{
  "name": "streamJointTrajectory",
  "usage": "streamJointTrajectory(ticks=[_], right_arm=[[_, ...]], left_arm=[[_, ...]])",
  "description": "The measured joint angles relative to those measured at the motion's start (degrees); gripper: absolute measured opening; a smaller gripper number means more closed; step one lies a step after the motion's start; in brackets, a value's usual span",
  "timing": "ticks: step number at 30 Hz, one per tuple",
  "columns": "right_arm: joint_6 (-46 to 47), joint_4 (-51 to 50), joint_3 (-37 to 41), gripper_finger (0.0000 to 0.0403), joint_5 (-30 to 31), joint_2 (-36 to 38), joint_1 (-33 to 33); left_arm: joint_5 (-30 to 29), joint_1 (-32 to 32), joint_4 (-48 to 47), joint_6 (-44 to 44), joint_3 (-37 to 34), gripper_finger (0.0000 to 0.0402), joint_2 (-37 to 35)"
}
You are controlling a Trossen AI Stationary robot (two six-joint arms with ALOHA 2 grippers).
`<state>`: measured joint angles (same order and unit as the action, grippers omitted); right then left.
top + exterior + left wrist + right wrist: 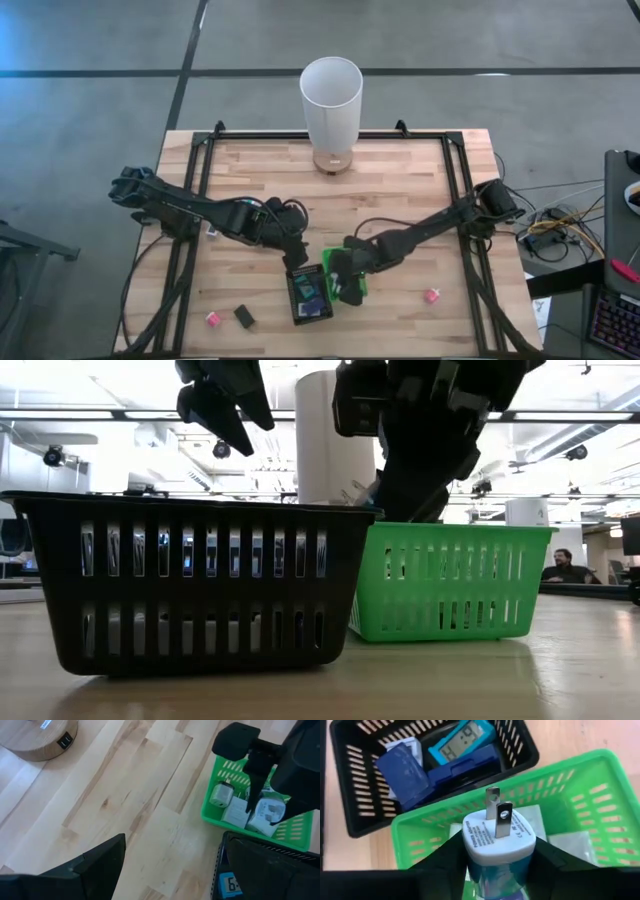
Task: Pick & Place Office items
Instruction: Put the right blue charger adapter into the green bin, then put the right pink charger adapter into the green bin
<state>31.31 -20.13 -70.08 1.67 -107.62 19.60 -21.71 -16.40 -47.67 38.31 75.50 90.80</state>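
My right gripper (500,857) is shut on a white plug-in power adapter (499,837) just above the green tray (580,795), which has several white adapters lying in it (235,810). It shows over the green tray in the high view (342,275). My left gripper (170,870) is open and empty, above the far end of the black tray (308,295). The black tray holds a teal clock (462,740) and blue blocks (405,770). Loose items lie on the table: a pink one (213,319), a black one (244,317) and another pink one (431,296). My right gripper pinches the white adapter's body (470,847) between its two fingers, one on each side, below the face with the metal prongs (497,812). The fingers (445,862) slant down toward the tray. The adapter is lifted clear, above the white items in the green tray.
A tall white cylinder (331,100) stands on a round wooden base at the table's far middle. The black tray (190,580) and the green tray (450,580) stand side by side near the front. A small white item (212,233) lies beside the left arm.
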Motion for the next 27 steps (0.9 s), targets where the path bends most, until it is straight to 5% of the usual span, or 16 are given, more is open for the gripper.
streamJointTrajectory(ticks=[8,14,20,23,27], right_arm=[[0.89,-0.86,0.04,0.0312,0.05,0.13,0.02],[0.28,-0.54,0.02,0.033,0.73,0.62,0.61],[-0.28,-0.75,0.14,0.032,3.11,2.4,2.09],[-1.09,-0.84,0.35,0.0313,5.06,3.44,2.92],[-1.92,-0.53,0.48,0.0303,8.53,4.68,3.39]], left_arm=[[-0.01,0.0,0.11,0.72,-0.46,0.034,0.0],[-4.96,-0.75,-0.19,-1.48,-2.7,0.034,-0.38],[-23.17,-7.89,0.58,7.89,-14.27,0.034,-10.74],[-28.05,-13.7,11.21,7.19,-23.85,0.034,-19.33],[-27.93,-20.61,38.56,-6.24,-39.98,0.034,-29.18]])
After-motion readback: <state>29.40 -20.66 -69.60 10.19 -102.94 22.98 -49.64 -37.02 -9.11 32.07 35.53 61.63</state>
